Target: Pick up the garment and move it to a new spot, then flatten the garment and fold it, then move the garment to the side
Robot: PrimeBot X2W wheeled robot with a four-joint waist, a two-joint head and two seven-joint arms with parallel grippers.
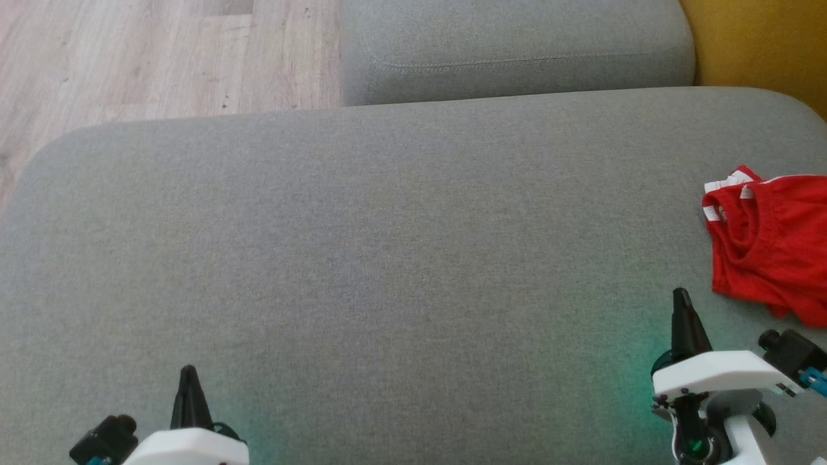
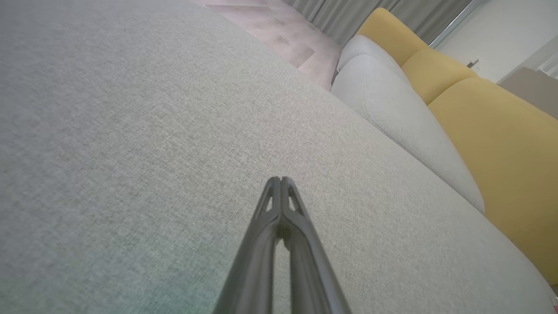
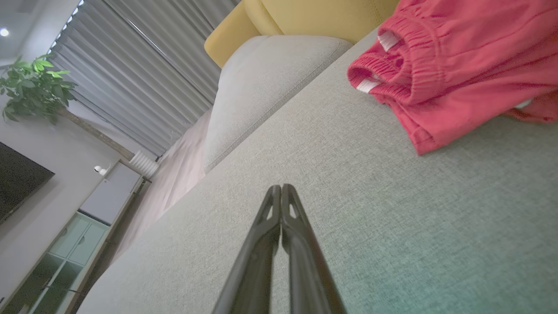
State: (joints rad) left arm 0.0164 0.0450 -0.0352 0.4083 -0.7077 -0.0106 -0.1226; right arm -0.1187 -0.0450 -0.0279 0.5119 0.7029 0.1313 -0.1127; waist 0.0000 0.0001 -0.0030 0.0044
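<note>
The garment (image 1: 772, 242) is a pair of red shorts with white trim, lying folded in a bundle at the right edge of the grey sofa cushion (image 1: 387, 258); the right wrist view shows the garment (image 3: 462, 65) at its upper right. My right gripper (image 1: 681, 297) hovers shut and empty just left of and nearer than the garment, tips together (image 3: 281, 187). My left gripper (image 1: 188, 371) sits shut and empty at the lower left over bare cushion, far from the garment, its closed tips (image 2: 280, 179) pointing across the fabric.
A second grey cushion (image 1: 517, 48) lies beyond the main one, with yellow upholstery (image 1: 762, 45) at the far right. Wooden floor (image 1: 129, 58) shows at the far left. A potted plant (image 3: 32, 85), curtains and a cabinet stand in the room behind.
</note>
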